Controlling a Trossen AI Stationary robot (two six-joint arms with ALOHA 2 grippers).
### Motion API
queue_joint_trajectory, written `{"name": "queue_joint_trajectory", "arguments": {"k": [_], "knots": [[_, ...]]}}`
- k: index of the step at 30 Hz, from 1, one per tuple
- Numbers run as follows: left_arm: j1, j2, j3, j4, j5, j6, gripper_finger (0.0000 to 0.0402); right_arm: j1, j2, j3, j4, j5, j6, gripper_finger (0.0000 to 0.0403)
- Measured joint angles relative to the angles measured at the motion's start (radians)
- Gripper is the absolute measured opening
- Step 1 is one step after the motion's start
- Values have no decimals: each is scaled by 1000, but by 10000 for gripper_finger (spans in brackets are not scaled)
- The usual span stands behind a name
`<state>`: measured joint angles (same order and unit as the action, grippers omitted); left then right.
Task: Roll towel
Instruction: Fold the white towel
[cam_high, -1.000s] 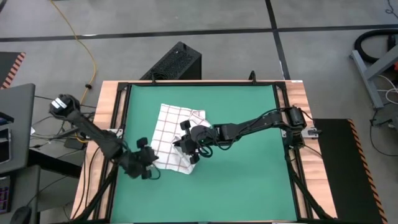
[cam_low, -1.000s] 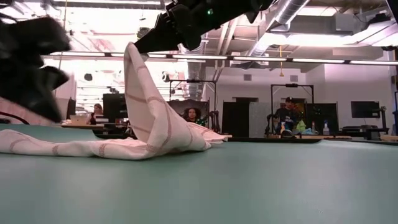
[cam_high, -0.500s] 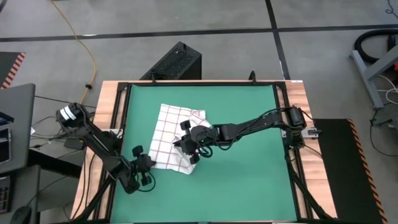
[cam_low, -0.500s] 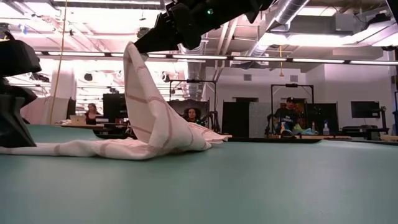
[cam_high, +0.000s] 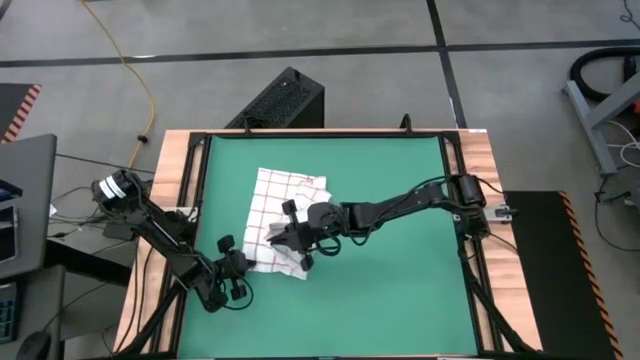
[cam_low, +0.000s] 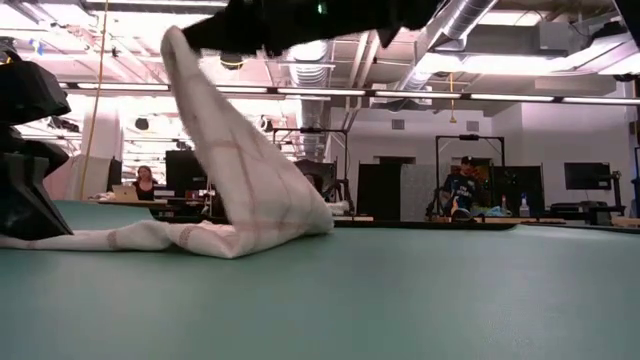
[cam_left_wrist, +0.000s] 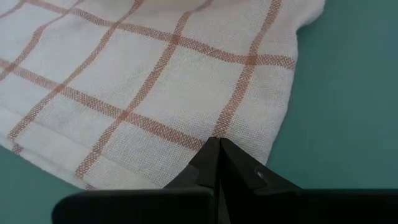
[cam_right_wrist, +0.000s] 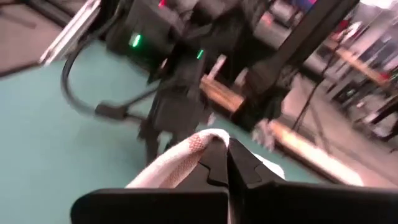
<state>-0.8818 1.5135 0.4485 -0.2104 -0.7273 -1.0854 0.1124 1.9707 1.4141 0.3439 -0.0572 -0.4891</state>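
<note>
We are pinching a raised fold of the towel (cam_high: 278, 218) with our right gripper (cam_high: 293, 237), fingers clamped on the cloth above the green mat (cam_high: 400, 300). In the low view the towel (cam_low: 235, 195) is hanging from that grip as a tall peak, while the rest is lying flat on the mat (cam_low: 400, 300), trailing toward our left arm. The right wrist view is showing the white fold (cam_right_wrist: 186, 152) caught right at our fingertips (cam_right_wrist: 214, 158). Our left gripper (cam_high: 236, 278) is sitting low on the mat just beside the towel's near corner, fingers pressed together with nothing between them; its wrist view is looking onto the red-checked cloth (cam_left_wrist: 155, 81) past the closed tips (cam_left_wrist: 217, 155).
</note>
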Motion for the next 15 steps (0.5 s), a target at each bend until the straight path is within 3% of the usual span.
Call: {"name": "queue_joint_trajectory", "arguments": {"k": [3,15], "knots": [[0,0,2,0,0,1,0,-11,53,8,72,-48,32,4],[-1,1,1,0,2,1,0,-2,306,209,18,-80,47,3]]}}
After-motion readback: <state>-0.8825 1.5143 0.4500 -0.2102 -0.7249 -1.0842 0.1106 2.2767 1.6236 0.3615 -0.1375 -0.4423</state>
